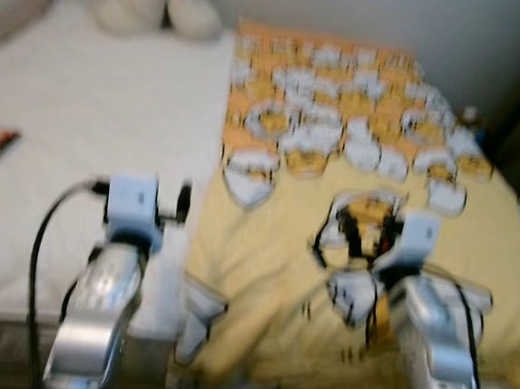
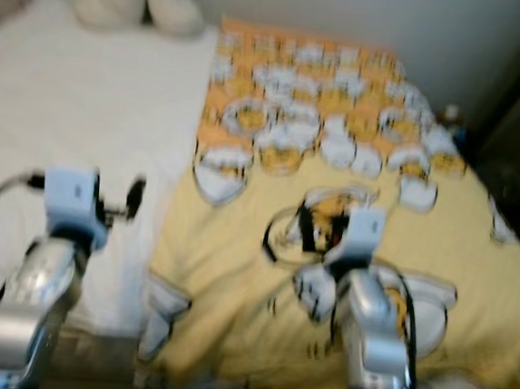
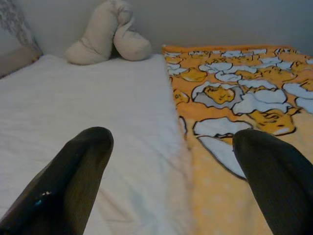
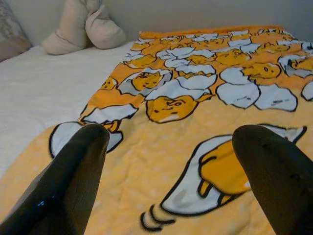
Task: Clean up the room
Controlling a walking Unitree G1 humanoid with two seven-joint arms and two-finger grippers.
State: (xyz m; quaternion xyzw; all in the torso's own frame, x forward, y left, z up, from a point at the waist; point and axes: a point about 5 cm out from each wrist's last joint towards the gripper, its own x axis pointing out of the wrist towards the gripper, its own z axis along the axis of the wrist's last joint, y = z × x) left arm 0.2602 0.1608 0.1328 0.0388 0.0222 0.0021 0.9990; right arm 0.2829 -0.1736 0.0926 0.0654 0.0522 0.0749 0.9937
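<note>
Blanket [image 1: 331, 210] yellow, on bed [image 1: 82, 143] | L gripper [image 3: 171, 181] & R gripper [image 4: 171, 176] open above

Soft yellow-orange blanket [image 4: 195, 147] printed with white-and-yellow cartoon egg figures outlined in black. Plain white quilted bed sheet [image 3: 88, 107]. Cream knotted plush cushion [image 3: 107, 34] at bed's head edge. Pale grey wall [image 3: 220, 19].

Silver arms [image 1: 95, 312], black cable [image 1: 43, 230], each pincer [image 3: 168, 181] with black fingers [image 3: 73, 181]
</note>
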